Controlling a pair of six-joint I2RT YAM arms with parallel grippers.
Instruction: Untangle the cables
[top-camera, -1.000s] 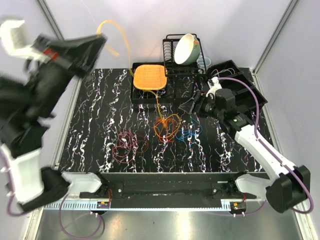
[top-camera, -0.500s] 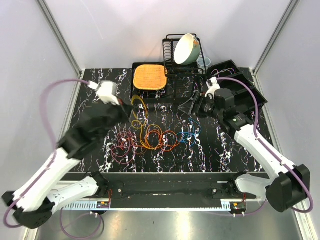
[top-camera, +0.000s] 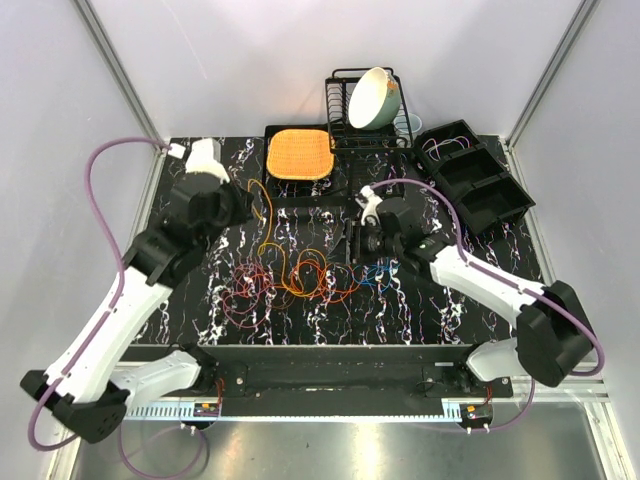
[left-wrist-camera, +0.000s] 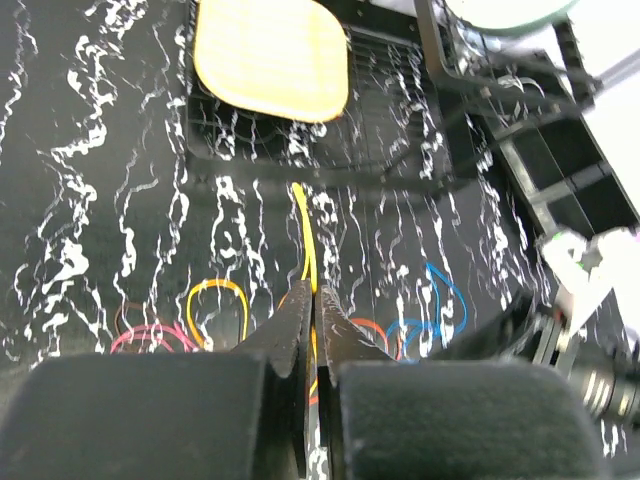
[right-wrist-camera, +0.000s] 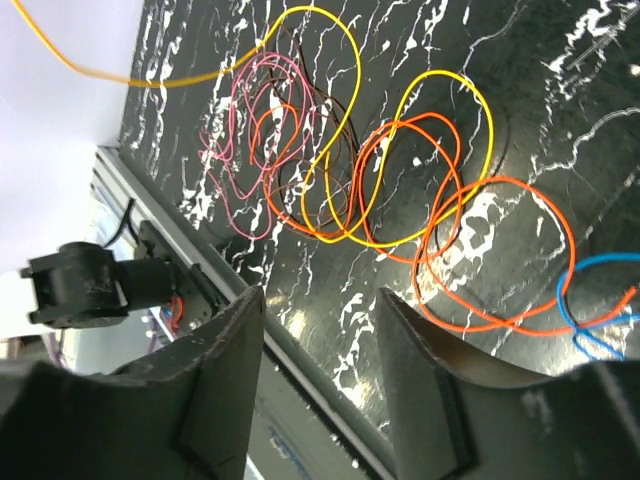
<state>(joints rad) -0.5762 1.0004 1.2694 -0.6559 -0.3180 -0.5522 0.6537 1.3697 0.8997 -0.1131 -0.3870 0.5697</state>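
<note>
Here, cables (top-camera: 300, 275) tangled, left fingers (left-wrist-camera: 285, 335) pinching one

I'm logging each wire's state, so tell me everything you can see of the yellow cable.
The yellow cable is a thin, glossy, flexible wire, seemingly plastic-coated. One stretch rises off the black marbled table into the left gripper, whose fingers are shut on it. The rest lies slack in wide loops on the table, crossing the orange cable and reaching the pink cable.

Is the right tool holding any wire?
No, the right tool is open, and only bare table shows between its fingers, with the orange wire lying beyond them.
</note>
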